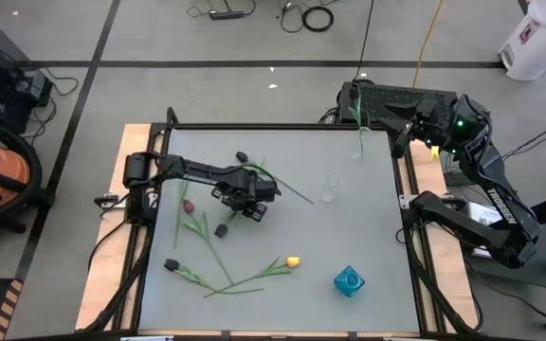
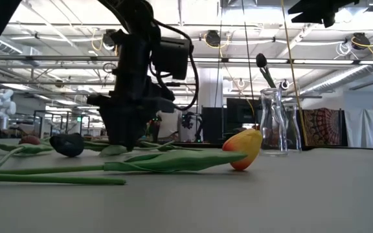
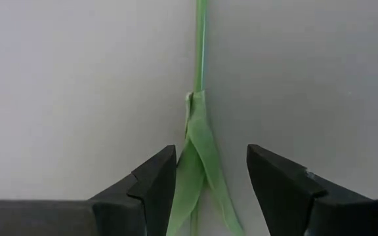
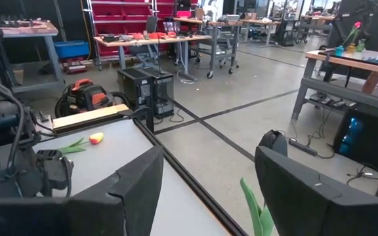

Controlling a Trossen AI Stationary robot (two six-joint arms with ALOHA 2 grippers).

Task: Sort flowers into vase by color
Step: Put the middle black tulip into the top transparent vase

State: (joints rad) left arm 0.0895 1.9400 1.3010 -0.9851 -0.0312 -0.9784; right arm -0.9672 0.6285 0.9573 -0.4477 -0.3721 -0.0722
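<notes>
Left end effector (image 3: 207,187) is spread wide, lowered over a tulip stem (image 3: 201,46) lying flat mid-table; stem axis is straddled, running straight ahead between the fingers. Right end effector (image 4: 205,190), spread and empty, is parked off the table's far corner

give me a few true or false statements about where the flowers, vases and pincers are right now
1. The left pincer stands open astride a thin green tulip stem. True.
2. The yellow tulip bud stands in a vase. False: it lies on the grey table.
3. The small blue glass vase is empty. True.
4. The right pincer is shut on a dark tulip. False: it is open and empty, beyond the table's far right corner.
5. A dark-headed tulip stands in a clear glass bottle vase. True.
</notes>
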